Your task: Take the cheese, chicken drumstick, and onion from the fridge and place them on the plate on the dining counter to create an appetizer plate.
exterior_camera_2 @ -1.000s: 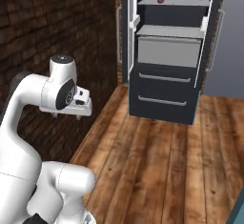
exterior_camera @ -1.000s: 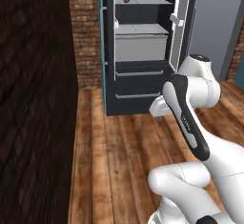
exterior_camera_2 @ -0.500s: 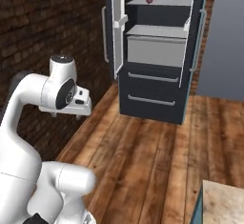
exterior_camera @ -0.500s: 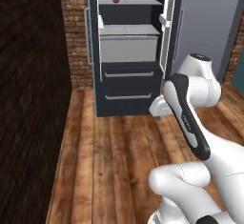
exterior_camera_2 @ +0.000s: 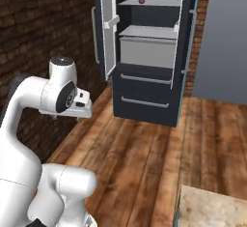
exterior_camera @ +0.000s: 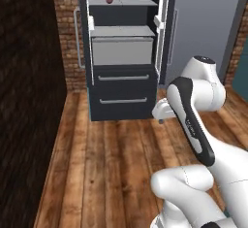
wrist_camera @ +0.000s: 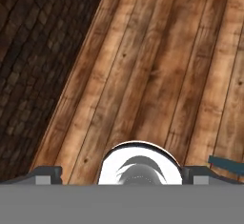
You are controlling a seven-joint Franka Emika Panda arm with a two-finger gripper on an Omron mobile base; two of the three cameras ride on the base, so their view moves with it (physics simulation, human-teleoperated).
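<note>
**Arm waiting in front of the open fridge**

The gripper point(wrist_camera: 122, 178) is pointing down at the wood floor point(wrist_camera: 157, 75), with its fingers spread wide. Ahead, the fridge point(exterior_camera: 123, 52) is standing open. The onion point(exterior_camera: 109, 0) is sitting on the fridge's top shelf, above its 2 drawers.

We see: fridge point(exterior_camera: 123, 96) dark grey-black, light grey shelves | onion point(exterior_camera: 109, 0) on its top shelf pinkish-red | floor point(exterior_camera: 116, 164) before it brown planks

Open fridge point(exterior_camera: 123, 52) ahead, doors swung wide, shelves reachable. Bare wooden floor point(exterior_camera: 116, 164) between. Dark brick wall point(exterior_camera_2: 43, 37) close on left.
</note>
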